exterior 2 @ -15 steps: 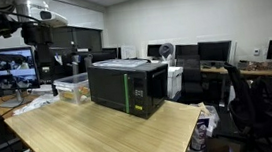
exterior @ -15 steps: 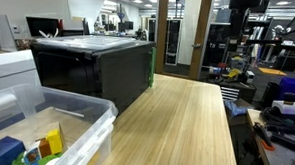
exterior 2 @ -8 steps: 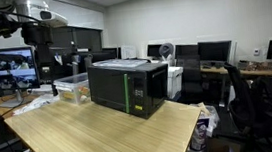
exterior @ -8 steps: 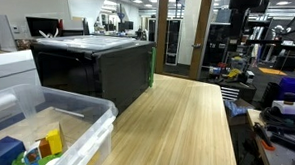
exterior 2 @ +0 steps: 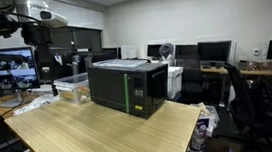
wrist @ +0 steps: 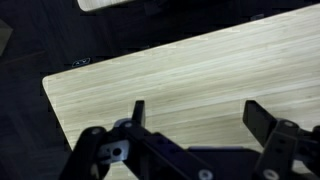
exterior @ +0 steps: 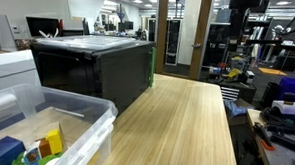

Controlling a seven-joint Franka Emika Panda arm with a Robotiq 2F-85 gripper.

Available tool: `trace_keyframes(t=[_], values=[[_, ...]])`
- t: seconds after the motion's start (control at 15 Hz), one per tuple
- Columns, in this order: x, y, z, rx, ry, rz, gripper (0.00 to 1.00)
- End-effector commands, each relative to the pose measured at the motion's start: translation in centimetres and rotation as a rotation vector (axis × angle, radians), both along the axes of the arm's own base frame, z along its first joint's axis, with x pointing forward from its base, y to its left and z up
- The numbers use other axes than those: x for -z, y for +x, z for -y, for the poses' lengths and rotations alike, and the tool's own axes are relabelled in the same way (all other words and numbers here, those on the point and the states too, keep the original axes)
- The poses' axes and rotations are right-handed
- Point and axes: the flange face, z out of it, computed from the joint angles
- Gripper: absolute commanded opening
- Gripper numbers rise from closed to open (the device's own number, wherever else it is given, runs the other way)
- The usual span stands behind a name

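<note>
two fingers on the gripper (wrist: 194,108), spread about as wide as they go with nothing between them. in the wrist view it hangs over the bare wooden table (wrist: 180,70), close to one of the table's corners. in an exterior view the arm (exterior 2: 38,20) is up above the far end of the table, where a clear plastic bin (exterior 2: 72,88) sits just beside the black microwave (exterior 2: 127,87). the bin has some coloured blocks (exterior: 4,154) in it.
</note>
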Motion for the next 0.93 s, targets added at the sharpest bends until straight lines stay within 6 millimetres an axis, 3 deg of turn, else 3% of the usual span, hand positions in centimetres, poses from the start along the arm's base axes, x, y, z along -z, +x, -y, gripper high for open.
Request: trace_keyframes(t=[0.0,0.2,0.27,0.87], values=[[0.9,2.5,-0.2,-0.034,0.03,0.041,1.0],[0.8,2.7,-0.8,-0.046,0.041,0.025,1.0],[0.0,0.0,0.0,0.0,0.0,-0.001,1.0],[0.3,0.6,-0.1,-0.013,0.008,0.013,1.0]])
